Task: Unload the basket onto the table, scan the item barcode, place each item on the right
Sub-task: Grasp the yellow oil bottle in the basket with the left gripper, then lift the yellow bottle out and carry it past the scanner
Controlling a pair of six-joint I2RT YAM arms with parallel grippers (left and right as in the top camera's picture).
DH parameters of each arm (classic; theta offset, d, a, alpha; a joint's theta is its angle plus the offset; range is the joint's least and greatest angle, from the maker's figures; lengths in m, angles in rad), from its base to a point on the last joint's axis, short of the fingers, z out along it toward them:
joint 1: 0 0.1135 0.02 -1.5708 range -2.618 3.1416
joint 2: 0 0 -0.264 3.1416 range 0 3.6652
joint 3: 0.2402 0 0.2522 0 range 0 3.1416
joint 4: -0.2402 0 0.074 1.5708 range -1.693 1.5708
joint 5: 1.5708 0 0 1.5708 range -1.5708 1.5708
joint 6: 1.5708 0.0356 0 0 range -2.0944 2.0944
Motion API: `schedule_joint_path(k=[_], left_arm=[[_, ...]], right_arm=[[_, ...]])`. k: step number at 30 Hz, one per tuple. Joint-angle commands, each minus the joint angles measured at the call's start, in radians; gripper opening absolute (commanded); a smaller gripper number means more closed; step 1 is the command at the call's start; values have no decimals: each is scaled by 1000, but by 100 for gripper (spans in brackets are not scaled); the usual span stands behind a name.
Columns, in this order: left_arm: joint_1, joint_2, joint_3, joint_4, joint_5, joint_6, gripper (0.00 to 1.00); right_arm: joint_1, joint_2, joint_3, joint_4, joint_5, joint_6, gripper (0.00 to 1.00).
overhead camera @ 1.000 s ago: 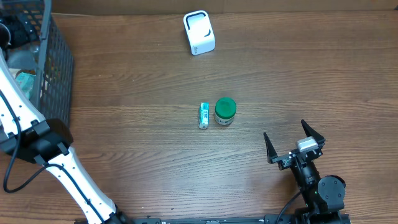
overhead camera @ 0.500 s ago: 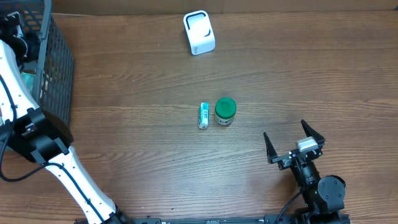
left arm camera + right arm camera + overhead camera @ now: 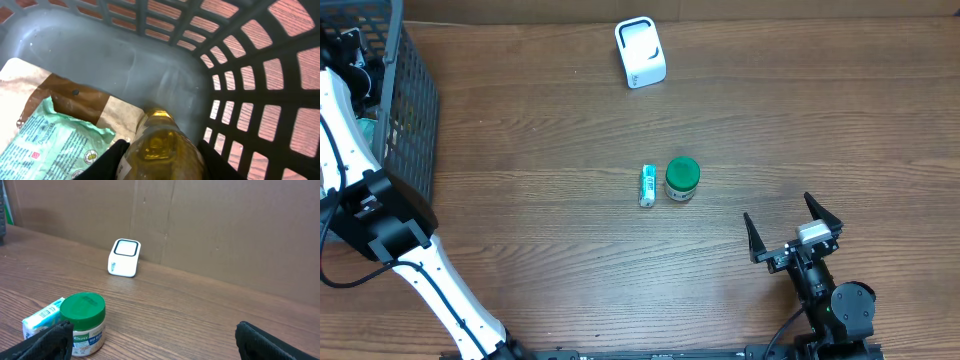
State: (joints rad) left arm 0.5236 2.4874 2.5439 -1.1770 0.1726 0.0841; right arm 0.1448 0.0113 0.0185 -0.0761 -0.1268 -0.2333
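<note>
My left gripper (image 3: 162, 161) is down inside the dark plastic basket (image 3: 240, 60), its black fingers pressed on both sides of a bottle of yellow liquid (image 3: 161, 142). From overhead the left gripper (image 3: 350, 50) is mostly hidden by the basket wall (image 3: 415, 110). The white barcode scanner (image 3: 640, 52) stands at the back middle of the table and shows in the right wrist view (image 3: 124, 257) too. My right gripper (image 3: 777, 207) rests open and empty at the front right (image 3: 160, 342).
A green-lidded jar (image 3: 682, 179) (image 3: 83, 322) and a small teal box (image 3: 647, 186) (image 3: 42, 317) lie mid-table. In the basket, a green packet (image 3: 50, 142) and a brown and beige packet (image 3: 80, 100) lie left of the bottle.
The left arm moved down inside the basket and its jaws closed in on the bottle. The right arm has not moved.
</note>
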Motion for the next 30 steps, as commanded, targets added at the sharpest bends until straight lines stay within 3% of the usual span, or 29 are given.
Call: schedule_joint_path(k=[1,11,17,23,30], left_arm=[[-7,-27,16,-5,12,-79,34],[-11,-325,46,83,11,-288,31],[-47,-508,46,119,11,-302,30],[-163,-623,46,72,11,-302,29],[-372,-641,43,-70,10,-302,27]], right_arm=[[2,-8,-11,3,-2,0,100],[2,-8,-11,3,-2,0,100],[2,-8,-11,3,-2,0,100],[2,-8,-11,3,-2,0,100],[2,-8,-11,3,-2,0,100]])
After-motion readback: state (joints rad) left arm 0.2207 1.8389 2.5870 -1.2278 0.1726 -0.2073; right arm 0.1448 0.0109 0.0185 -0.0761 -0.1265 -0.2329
